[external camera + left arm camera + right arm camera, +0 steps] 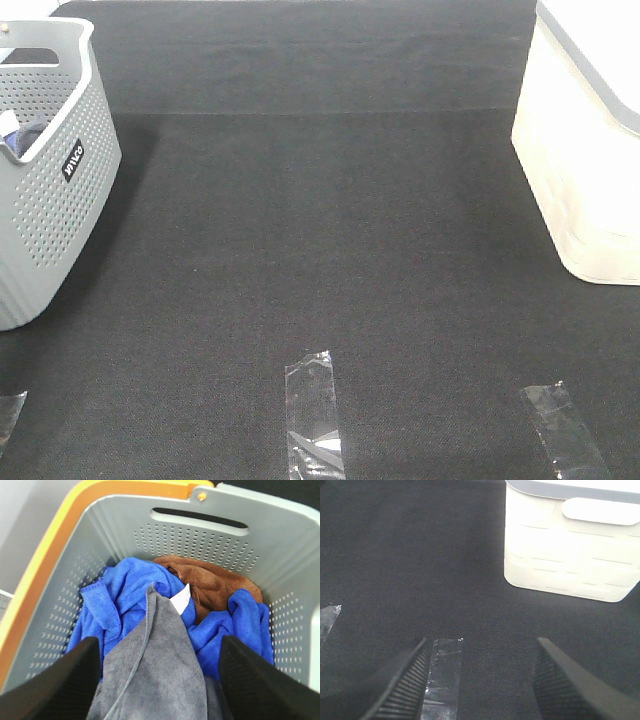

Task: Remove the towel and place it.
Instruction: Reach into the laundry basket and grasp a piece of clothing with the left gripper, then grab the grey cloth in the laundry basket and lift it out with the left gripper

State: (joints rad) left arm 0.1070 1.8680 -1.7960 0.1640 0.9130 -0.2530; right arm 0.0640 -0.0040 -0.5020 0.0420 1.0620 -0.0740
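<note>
L claw (pixel 159 645) spread over slate-grey terry towel (pixel 160 680) in grey perforated plastic basket (pixel 200 540), R claw (pixel 482 645) spread over black tabletop (pixel 420 555); risk: pinch also snags bright blue cloth (pixel 125 590).

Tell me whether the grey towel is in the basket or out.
In: the towel lies bunched inside the basket, against blue cloth, between the fingers of the open left gripper.
</note>
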